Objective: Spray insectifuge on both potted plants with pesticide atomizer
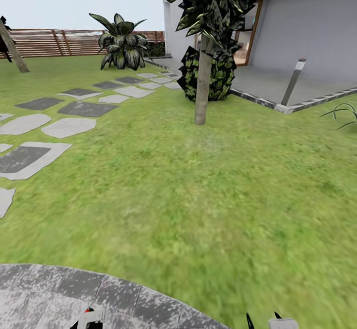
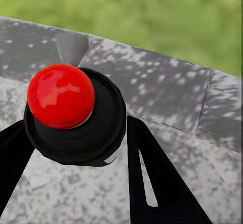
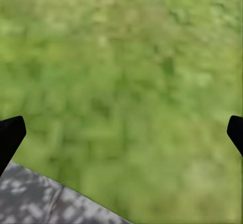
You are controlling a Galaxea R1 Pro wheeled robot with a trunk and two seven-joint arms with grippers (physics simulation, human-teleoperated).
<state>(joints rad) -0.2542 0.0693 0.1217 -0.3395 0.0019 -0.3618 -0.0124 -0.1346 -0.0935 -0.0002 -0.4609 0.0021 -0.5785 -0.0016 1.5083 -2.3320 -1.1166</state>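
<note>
1. The left gripper (image 2: 76,143) is clenched on the pesticide atomizer (image 2: 76,117). In the left wrist view its black fingers (image 2: 152,183) stand on either side of the dark bottle, which is topped by a glossy red ball.
2. In the head view the pesticide atomizer shows as a speck of red and white at about 7 o'clock on the lower edge. It hangs over the stone patio (image 1: 49,289).
3. The right gripper (image 3: 121,133) is released. In its wrist view the two black fingertips sit far apart with nothing between them. Blurred lawn (image 1: 208,185) and a corner of the patio lie beneath it.
4. In the head view the right gripper peeks up at about 5 o'clock, over the grass just past the patio's curved edge.
5. Beyond the patio the lawn runs outward, and a path of grey stepping stones (image 1: 69,126) climbs from 9 o'clock toward 11 o'clock.
6. Near 12 o'clock stands a palm trunk (image 1: 202,86) with a dark speckled bush (image 1: 218,78) behind it.
7. A broad-leaved plant (image 1: 121,46) sits at 11 o'clock before the slatted fence (image 1: 49,42).
8. At 2 o'clock a grey bollard light (image 1: 293,82) stands at the edge of a paved terrace (image 1: 267,83), beside the house wall (image 1: 307,26).
</note>
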